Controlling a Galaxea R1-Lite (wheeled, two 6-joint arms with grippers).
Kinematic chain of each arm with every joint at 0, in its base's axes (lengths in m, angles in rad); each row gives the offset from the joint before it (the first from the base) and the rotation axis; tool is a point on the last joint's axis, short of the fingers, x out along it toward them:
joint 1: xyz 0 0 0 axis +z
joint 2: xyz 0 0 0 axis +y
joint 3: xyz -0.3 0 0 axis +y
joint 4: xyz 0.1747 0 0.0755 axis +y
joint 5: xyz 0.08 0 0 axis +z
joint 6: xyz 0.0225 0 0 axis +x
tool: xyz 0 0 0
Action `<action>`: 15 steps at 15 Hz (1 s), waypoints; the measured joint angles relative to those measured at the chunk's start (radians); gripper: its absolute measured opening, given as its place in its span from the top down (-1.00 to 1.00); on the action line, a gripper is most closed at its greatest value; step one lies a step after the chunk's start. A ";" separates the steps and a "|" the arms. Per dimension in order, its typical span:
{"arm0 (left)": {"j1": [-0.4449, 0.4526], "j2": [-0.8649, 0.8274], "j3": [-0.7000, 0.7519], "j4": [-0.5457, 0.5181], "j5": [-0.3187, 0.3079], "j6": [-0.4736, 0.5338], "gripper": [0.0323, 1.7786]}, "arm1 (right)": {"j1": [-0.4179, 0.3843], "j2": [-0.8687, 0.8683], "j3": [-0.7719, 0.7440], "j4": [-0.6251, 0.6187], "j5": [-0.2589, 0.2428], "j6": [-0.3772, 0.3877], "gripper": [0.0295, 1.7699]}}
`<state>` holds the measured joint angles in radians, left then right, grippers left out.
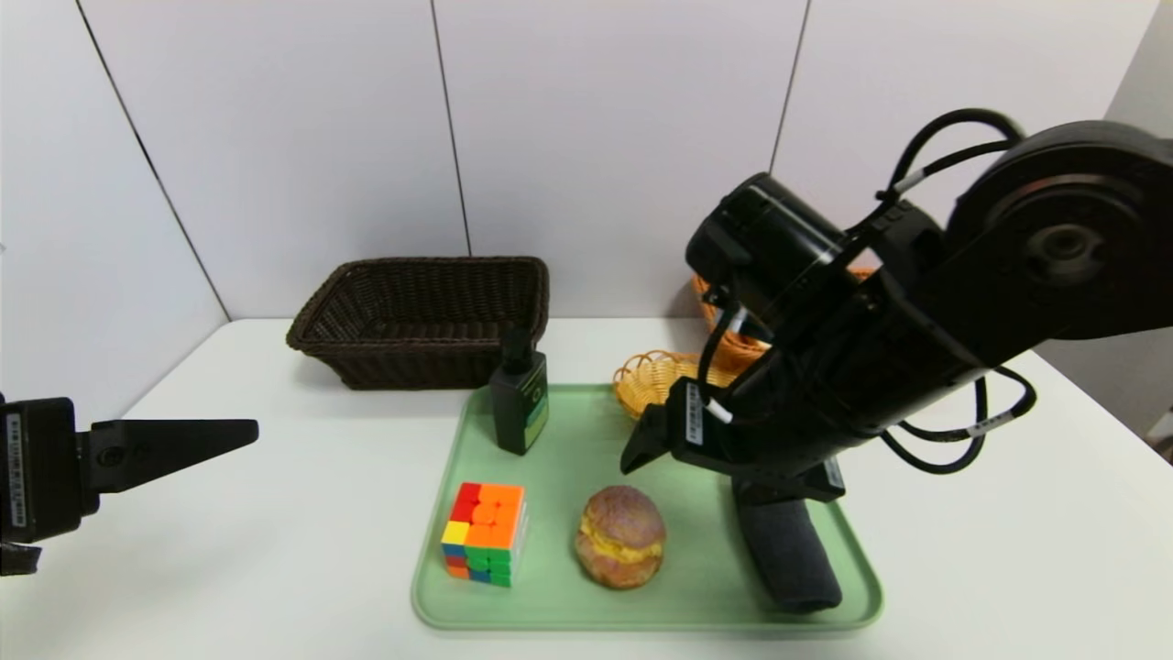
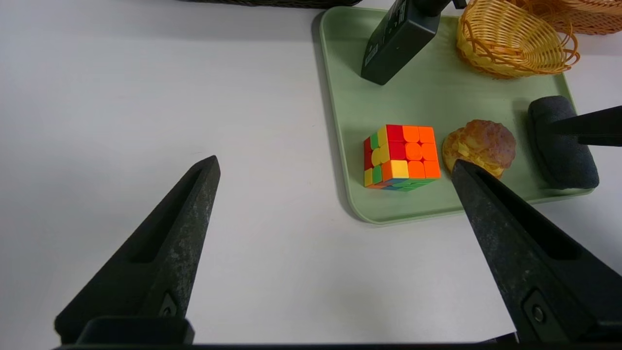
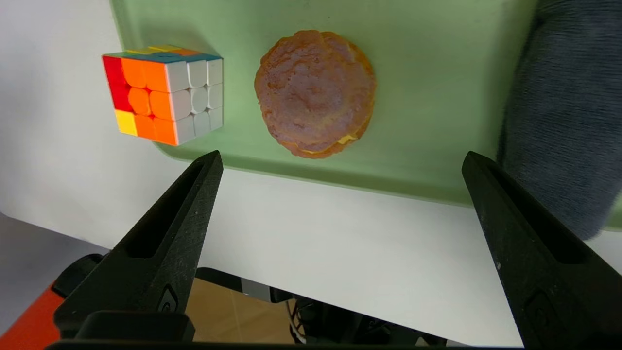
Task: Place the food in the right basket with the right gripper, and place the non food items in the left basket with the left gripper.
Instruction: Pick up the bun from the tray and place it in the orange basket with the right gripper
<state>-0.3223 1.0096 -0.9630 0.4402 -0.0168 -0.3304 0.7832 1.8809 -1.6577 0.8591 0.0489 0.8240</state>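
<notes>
my right hand hangs spread above the round brown bun on the green tray; cube, bottle, cloth unsorted.

- The bottle at the tray's far left corner carries a green label; its print cannot be read.
- White stickers on both arms: illegible.

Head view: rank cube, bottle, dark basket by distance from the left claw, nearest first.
From the left claw, open at the table's left edge:
1. Cube, front left corner of the green tray.
2. Bottle, upright at the tray's back left.
3. Dark basket, behind the tray by the wall.
</notes>
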 joint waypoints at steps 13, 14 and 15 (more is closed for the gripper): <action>0.000 -0.018 0.001 0.004 0.000 -0.003 -0.90 | 0.048 0.260 -0.184 0.086 -0.063 -0.005 -0.92; 0.000 -0.018 0.001 0.005 0.000 -0.003 -0.90 | 0.052 0.270 -0.202 0.104 -0.070 -0.006 -0.92; 0.000 -0.019 0.001 0.005 0.000 -0.003 -0.90 | 0.055 0.279 -0.220 0.124 -0.075 -0.008 -0.92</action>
<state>-0.3223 0.9911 -0.9621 0.4449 -0.0168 -0.3338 0.8379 2.1600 -1.8777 0.9836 -0.0257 0.8164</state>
